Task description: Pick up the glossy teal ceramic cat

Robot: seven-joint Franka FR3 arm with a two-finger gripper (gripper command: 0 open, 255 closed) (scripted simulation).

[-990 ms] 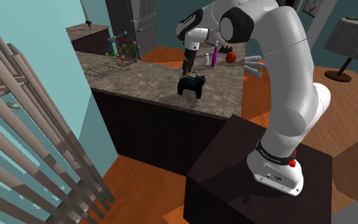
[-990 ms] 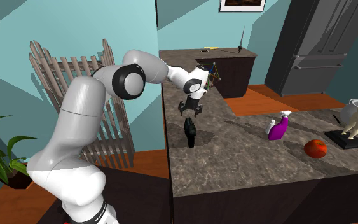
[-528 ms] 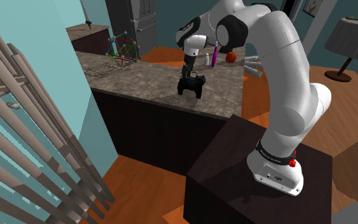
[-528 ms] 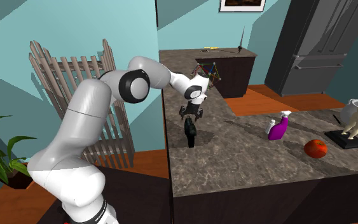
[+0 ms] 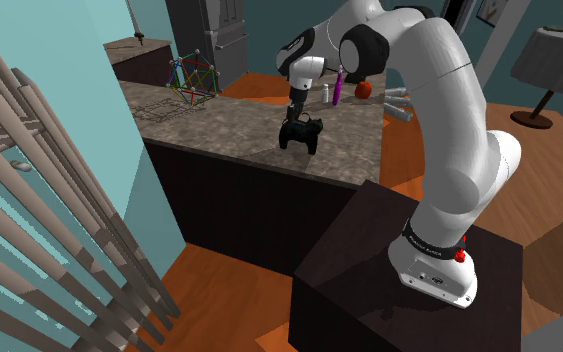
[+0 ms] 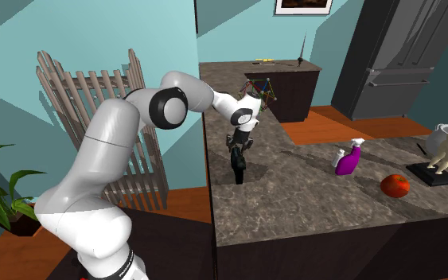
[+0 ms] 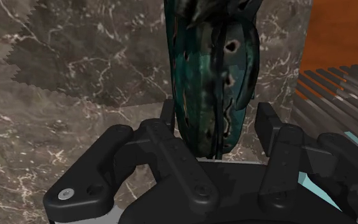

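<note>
On the stone counter (image 5: 199, 120), near its edge, your teal cat (image 5: 300, 135) stands upright. Your gripper (image 5: 296, 116) is down over its back. The fingers (image 7: 269, 121) stand apart on either side of the body, with a thin gap at one, so nothing is clamped.

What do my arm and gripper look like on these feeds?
The arm is glossy white, made of rounded tubular links with dark joints. Near its base are a black band with small pale lettering and a red button. The gripper is all black and blocky, with two fingers and visible screw heads.
</note>
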